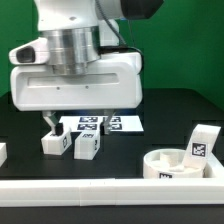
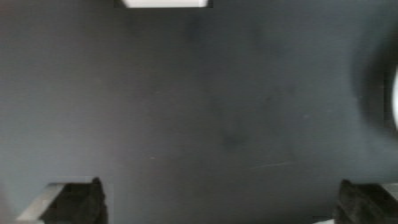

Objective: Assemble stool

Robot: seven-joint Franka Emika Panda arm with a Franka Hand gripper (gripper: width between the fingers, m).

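Nothing is joined yet, as far as I can judge. From the exterior view's left: what looks like a leg (image 1: 2, 152) at the table's (image 1: 25, 170) edge. Two more legs, one (image 1: 52, 143) beside the other (image 1: 86, 146), stand mid-table below the gripper (image 1: 80, 122), which is spread wide and empty. The seat (image 1: 178, 165) lies by the front rail (image 1: 100, 190), a fourth leg (image 1: 203, 140) just beside it. All legs are left to fit.

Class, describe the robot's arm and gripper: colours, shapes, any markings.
The arm has a smooth white rounded shell ending in a ribbed silver-grey cylinder. The gripper is a wide white box with rounded corners and two dark fingers. No markings show, but a black cable does.
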